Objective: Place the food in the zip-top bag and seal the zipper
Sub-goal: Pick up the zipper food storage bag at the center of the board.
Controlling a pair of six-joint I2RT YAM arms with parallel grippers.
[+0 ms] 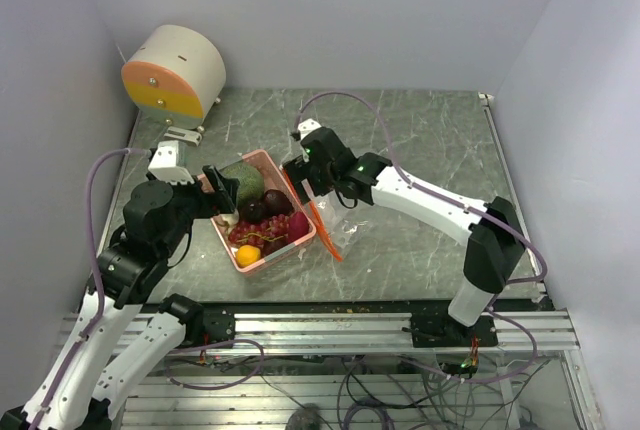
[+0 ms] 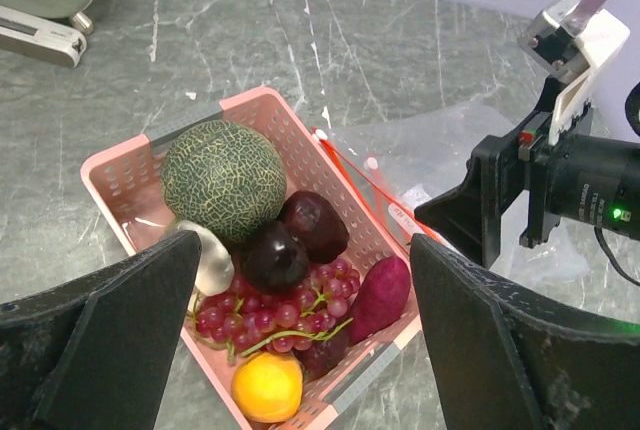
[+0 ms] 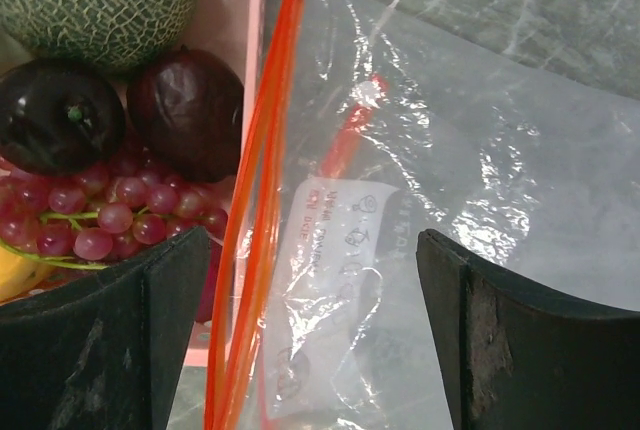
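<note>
White-and-black arms point(image 1: 430, 202) trail lilac cables point(image 1: 87, 205); left claw point(image 2: 305, 270) and right claw point(image 3: 312, 260) black.

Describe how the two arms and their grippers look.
Both arms have white link shells and black joints: left arm, right arm. A lilac cable loops to each wrist. The left gripper and right gripper have broad matte-black fingers; a green light glows by the right wrist.

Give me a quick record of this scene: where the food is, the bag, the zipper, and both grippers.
food: melon, grapes and orange fruit, all in the pink basket
bag: lying flat on the table, no food visible inside
zipper: alongside the basket's rim
left gripper: open, above the basket
right gripper: open, above the bag
</note>
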